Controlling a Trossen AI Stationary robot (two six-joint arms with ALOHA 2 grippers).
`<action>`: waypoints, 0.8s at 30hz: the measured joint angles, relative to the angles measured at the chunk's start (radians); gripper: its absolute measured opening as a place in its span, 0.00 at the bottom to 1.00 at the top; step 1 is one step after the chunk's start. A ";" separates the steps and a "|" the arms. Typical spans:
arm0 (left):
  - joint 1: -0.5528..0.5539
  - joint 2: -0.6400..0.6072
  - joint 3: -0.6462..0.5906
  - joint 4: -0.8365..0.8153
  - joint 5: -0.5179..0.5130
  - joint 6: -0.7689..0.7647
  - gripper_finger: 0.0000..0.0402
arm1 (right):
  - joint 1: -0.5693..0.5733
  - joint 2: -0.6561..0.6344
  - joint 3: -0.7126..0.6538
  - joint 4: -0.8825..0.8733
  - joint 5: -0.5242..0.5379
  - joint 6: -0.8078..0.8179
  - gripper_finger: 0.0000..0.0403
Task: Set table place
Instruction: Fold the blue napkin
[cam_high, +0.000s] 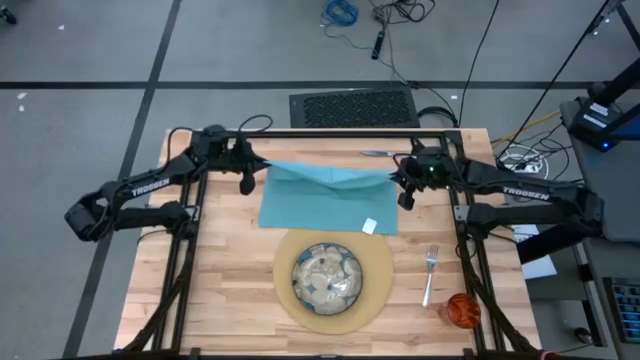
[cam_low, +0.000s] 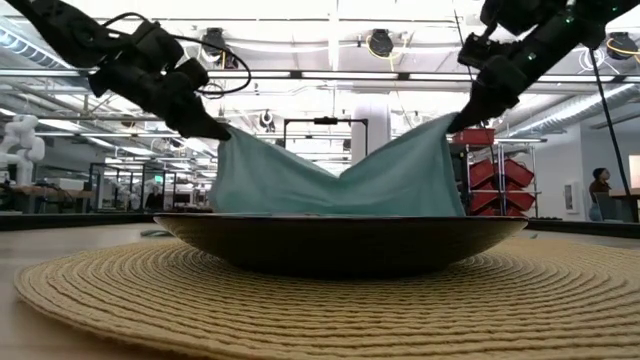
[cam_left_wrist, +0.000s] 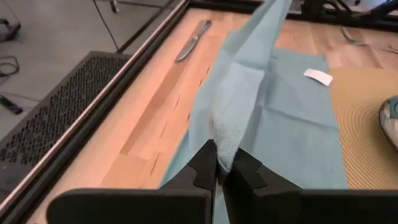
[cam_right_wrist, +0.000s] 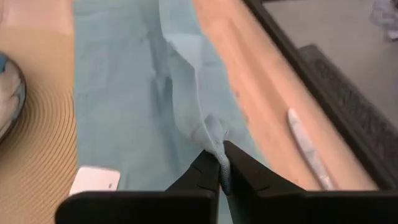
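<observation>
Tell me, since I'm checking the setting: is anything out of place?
The knife lies alone at the table's far edge, behind the napkin, which both grippers hold lifted by its far corners.

Setting: robotics lab in a large open industrial hall. Evidence: butcher-block worktop (cam_high: 230, 290) in a black metal frame, two Trossen-labelled arms mounted at its sides. Grey concrete floor with loose cables (cam_high: 345, 14) and a black perforated box (cam_high: 353, 106) behind the worktop. Low view: high ceiling with exposed ducts and round lights (cam_low: 379, 42), red shelving rack (cam_low: 490, 175), a white robot (cam_low: 22, 140) far off, a person (cam_low: 600, 190) at a distant bench.
</observation>
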 joint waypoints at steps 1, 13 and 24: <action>-0.001 0.000 -0.008 0.009 0.007 -0.002 0.00 | 0.006 0.000 -0.008 -0.001 0.000 0.006 0.00; -0.070 0.000 -0.132 0.156 0.047 -0.075 0.00 | 0.101 -0.002 -0.108 0.097 0.031 0.049 0.00; -0.119 -0.102 -0.281 0.339 0.037 -0.129 0.00 | 0.208 -0.058 -0.113 0.106 0.169 0.026 0.00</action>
